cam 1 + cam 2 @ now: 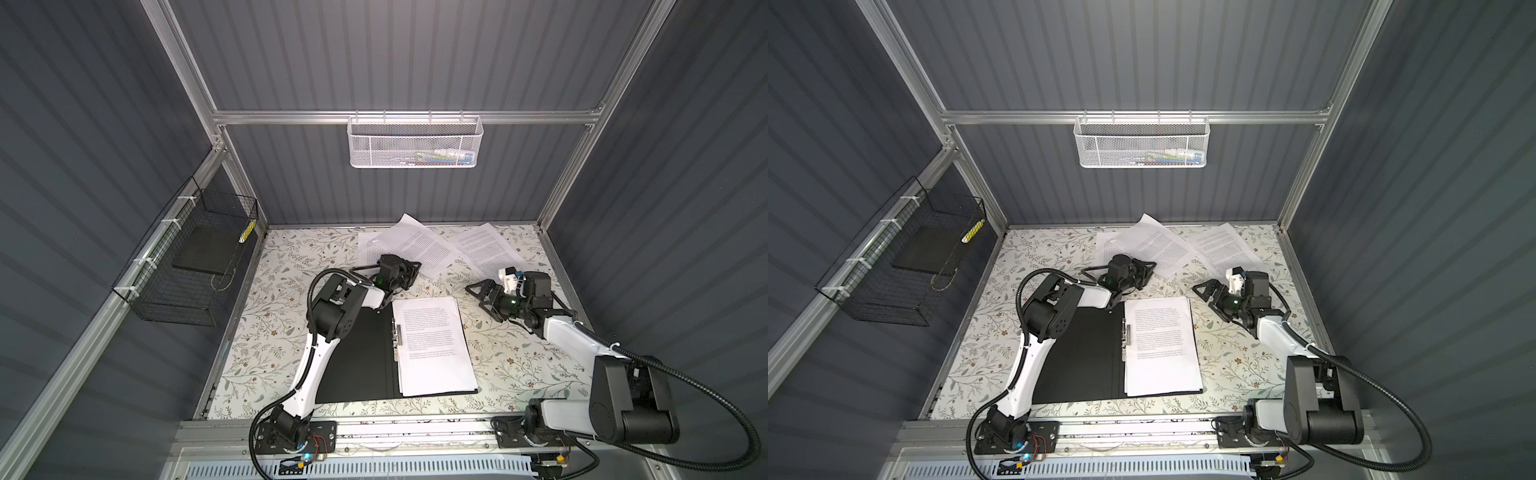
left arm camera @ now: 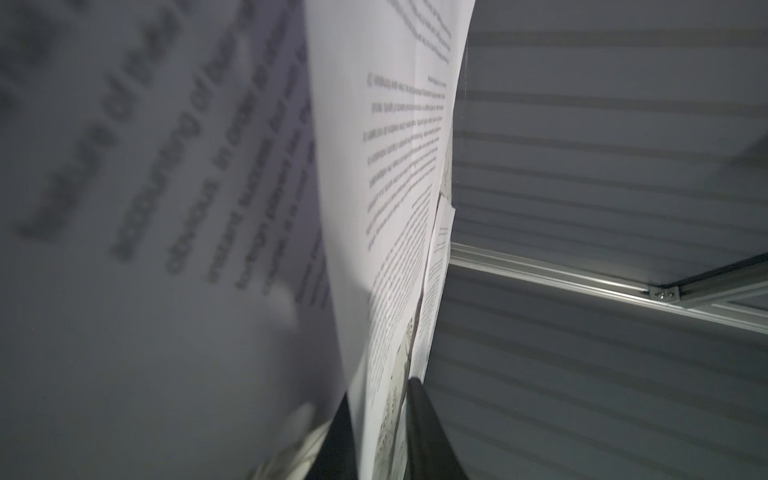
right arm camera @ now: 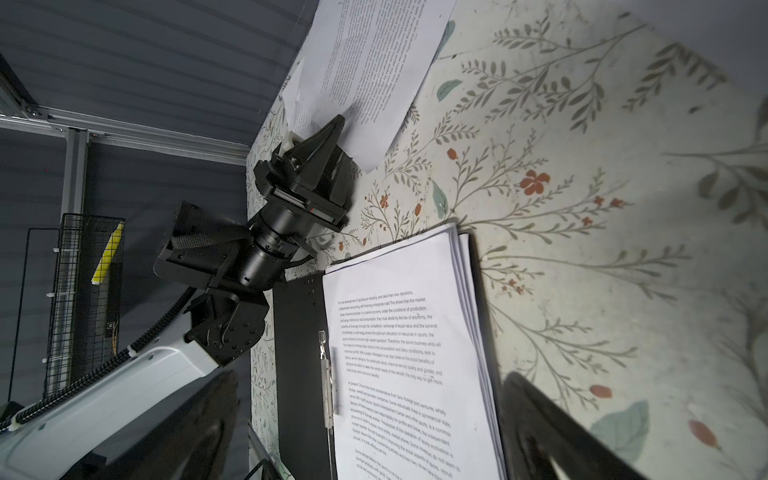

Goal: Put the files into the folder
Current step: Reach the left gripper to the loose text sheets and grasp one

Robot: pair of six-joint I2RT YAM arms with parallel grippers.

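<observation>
Several white printed paper sheets [image 1: 432, 345] lie stacked on the right half of the flat folder [image 1: 357, 361]. It is opened black side up near the front of the flower-patterned table [image 1: 282, 332], with its metal clip [image 1: 397, 338] along the spine.

Just past the folder's far edge sits the left gripper [image 1: 414, 266]. Its fingers [image 2: 428, 432] stand close together with the near edge of a loose white text sheet [image 1: 424, 245] between them. Whether they already pinch it I cannot tell.

To the right, level with the folder's far right corner, the right gripper [image 1: 482, 299] hangs with its fingers spread wide and nothing between them.

The coming move likely turns on this: the sheet extends away from the left fingers towards the back wall, its long axis slanting from far left to near right, while the folder lies the opposite way, towards the arm's base. So the pull should come straight back.

A second text sheet [image 1: 482, 245] lies near the right gripper, and a third [image 1: 368, 245] is partly covered at the far left.
</observation>
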